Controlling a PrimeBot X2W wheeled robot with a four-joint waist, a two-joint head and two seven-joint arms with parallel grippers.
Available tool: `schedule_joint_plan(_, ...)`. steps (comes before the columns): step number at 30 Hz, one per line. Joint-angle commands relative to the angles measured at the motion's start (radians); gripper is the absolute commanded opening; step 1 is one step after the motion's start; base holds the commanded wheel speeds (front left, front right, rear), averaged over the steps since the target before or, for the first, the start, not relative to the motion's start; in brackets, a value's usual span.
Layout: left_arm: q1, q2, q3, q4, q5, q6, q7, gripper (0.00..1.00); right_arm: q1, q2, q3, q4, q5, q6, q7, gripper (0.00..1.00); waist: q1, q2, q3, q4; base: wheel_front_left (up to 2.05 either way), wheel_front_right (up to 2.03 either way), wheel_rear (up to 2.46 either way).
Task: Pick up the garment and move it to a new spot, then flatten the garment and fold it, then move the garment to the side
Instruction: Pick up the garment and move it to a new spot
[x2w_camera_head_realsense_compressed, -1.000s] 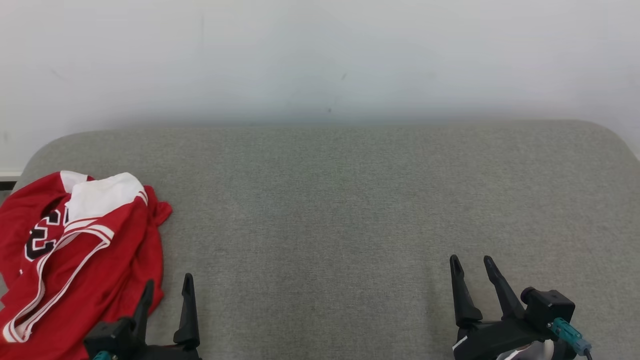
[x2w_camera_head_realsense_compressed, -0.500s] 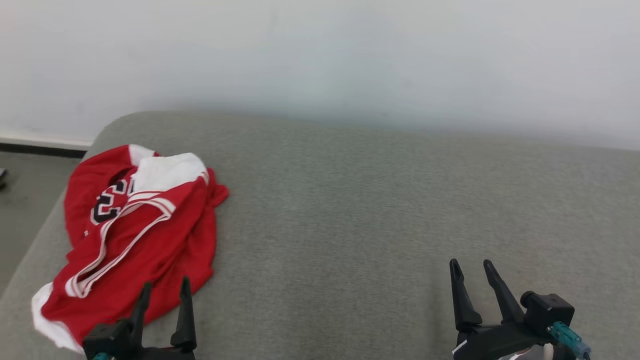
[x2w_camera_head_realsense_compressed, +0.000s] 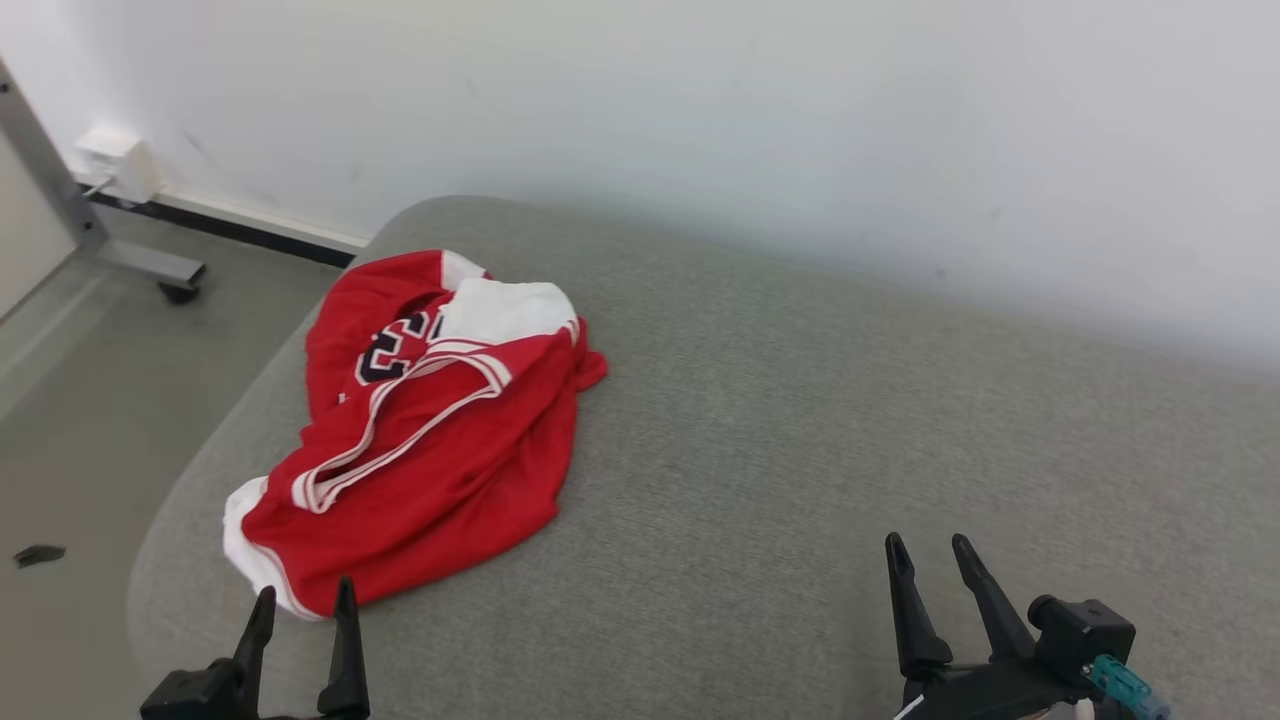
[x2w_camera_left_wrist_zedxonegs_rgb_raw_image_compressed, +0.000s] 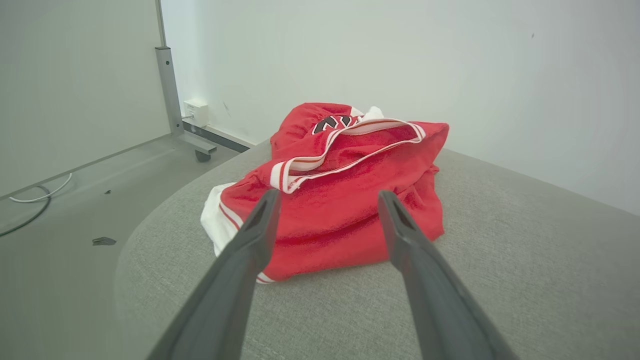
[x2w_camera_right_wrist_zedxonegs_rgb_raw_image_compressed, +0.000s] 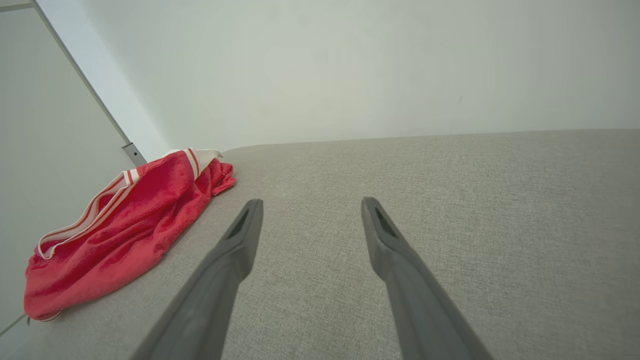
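The garment (x2w_camera_head_realsense_compressed: 430, 430) is a red jersey with white trim and dark numerals, lying crumpled on the left end of the grey padded surface (x2w_camera_head_realsense_compressed: 800, 420). My left gripper (x2w_camera_head_realsense_compressed: 305, 595) stands open just in front of the garment's near hem, apart from it. In the left wrist view the garment (x2w_camera_left_wrist_zedxonegs_rgb_raw_image_compressed: 345, 190) lies straight ahead of the open left gripper (x2w_camera_left_wrist_zedxonegs_rgb_raw_image_compressed: 327, 197). Far to the garment's right, my right gripper (x2w_camera_head_realsense_compressed: 925, 545) is open over bare fabric. In the right wrist view the garment (x2w_camera_right_wrist_zedxonegs_rgb_raw_image_compressed: 125, 230) sits off to the left of the open right gripper (x2w_camera_right_wrist_zedxonegs_rgb_raw_image_compressed: 310, 202).
A white wall (x2w_camera_head_realsense_compressed: 700, 120) runs behind the surface. Left of the surface's rounded edge is grey floor (x2w_camera_head_realsense_compressed: 90, 400) with a metal wheeled frame (x2w_camera_head_realsense_compressed: 90, 230), a white wall box (x2w_camera_head_realsense_compressed: 115, 165), a small dark scrap (x2w_camera_head_realsense_compressed: 40, 555) and cables (x2w_camera_left_wrist_zedxonegs_rgb_raw_image_compressed: 35, 195).
The head camera has turned left, so the garment now sits nearer the picture's middle and the floor shows. Both grippers stay open, empty and low in view.
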Motion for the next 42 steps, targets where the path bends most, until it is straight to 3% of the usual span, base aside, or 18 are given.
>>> schedule_joint_plan(1,0.015,0.006,0.005,0.0,0.007,0.0,-0.001,1.0,0.011,-0.001,0.005,0.0,0.006,-0.002,-0.001,1.0,0.0,0.0,-0.013,0.052,0.0,0.0,0.0)
schedule_joint_plan(10,0.027,0.002,0.009,-0.013,0.011,0.002,-0.001,1.0,0.005,-0.001,0.022,0.004,0.004,-0.002,-0.001,1.0,0.0,0.0,-0.009,0.093,0.0,0.0,0.0)
schedule_joint_plan(23,-0.004,0.013,0.01,-0.008,0.022,0.002,-0.001,1.0,-0.005,-0.002,0.029,0.006,0.003,-0.002,-0.001,1.0,0.0,0.0,0.005,0.081,0.0,0.0,0.0)
schedule_joint_plan(32,-0.238,0.051,-0.014,0.117,0.03,-0.008,0.047,1.0,-0.046,-0.002,0.037,0.01,-0.036,-0.002,0.0,1.0,0.0,0.0,0.077,0.042,0.0,0.0,0.0)
schedule_joint_plan(42,-0.554,0.096,-0.019,0.37,-0.067,-0.051,0.26,1.0,-0.085,-0.002,0.08,-0.012,-0.083,-0.002,0.035,1.0,0.0,0.0,0.168,-0.069,0.0,0.0,0.0)
